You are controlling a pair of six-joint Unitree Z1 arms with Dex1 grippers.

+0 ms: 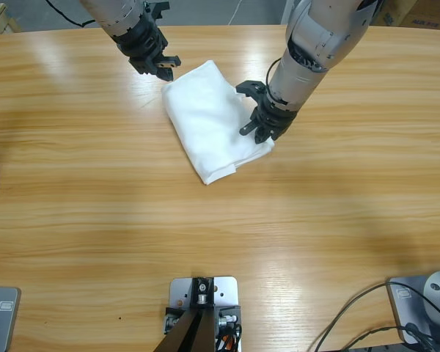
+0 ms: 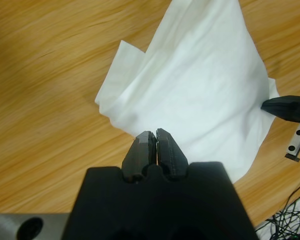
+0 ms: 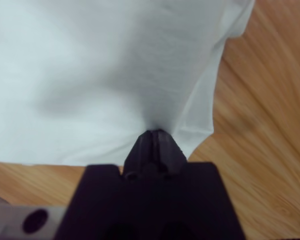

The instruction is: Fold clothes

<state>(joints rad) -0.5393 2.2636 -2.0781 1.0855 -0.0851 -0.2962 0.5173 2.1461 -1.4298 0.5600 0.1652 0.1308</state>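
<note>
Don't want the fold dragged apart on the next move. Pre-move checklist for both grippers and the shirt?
1. Right gripper has cloth: ok. Its jaws are shut and the T-shirt puckers into them.
2. Left gripper has cloth: not ok. Its jaws are shut clear of the shirt's edge, and no fabric shows between them.
3. Shirt fully on the table: ok. It lies as a compact folded bundle, well away from the edges.
4. Layers lined up: not ok. The left wrist view shows the folded edges splayed at one corner.
5. Grippers apart from each other: ok. They sit at opposite sides of the bundle.
</note>
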